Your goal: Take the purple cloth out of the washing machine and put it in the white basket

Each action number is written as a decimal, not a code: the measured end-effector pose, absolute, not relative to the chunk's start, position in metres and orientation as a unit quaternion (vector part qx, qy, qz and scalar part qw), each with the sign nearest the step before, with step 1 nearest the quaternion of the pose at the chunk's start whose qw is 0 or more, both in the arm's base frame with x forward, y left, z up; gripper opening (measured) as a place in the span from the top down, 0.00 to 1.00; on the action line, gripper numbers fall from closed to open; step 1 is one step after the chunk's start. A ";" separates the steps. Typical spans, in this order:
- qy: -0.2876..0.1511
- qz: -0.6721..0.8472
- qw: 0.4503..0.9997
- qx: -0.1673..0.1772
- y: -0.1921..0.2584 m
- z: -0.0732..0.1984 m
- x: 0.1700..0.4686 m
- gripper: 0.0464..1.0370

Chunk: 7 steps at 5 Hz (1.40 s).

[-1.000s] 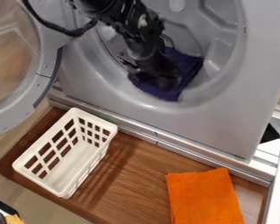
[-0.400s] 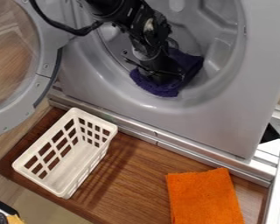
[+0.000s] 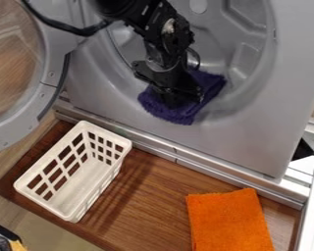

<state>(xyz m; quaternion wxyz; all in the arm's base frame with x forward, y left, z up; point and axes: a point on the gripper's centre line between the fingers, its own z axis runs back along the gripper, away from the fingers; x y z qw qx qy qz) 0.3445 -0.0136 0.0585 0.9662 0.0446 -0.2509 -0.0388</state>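
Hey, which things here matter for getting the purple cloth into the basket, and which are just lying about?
Part of the job:
- fuzzy purple cloth
- grey, round-doored washing machine
- white plastic lattice-sided basket
- black two-fingered end effector

Just lying about:
- flat orange rectangular cloth

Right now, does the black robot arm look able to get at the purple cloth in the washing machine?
Probably yes: the gripper is right at the purple cloth, and the open door stands off to the side.

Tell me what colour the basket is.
The basket is white, seen in the camera view.
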 end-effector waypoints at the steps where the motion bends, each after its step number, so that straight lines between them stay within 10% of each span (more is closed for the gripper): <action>1: -0.235 -0.036 0.970 0.056 -0.012 0.068 0.324 0.96; 7: -0.199 0.086 0.972 0.091 0.057 0.044 0.208 0.96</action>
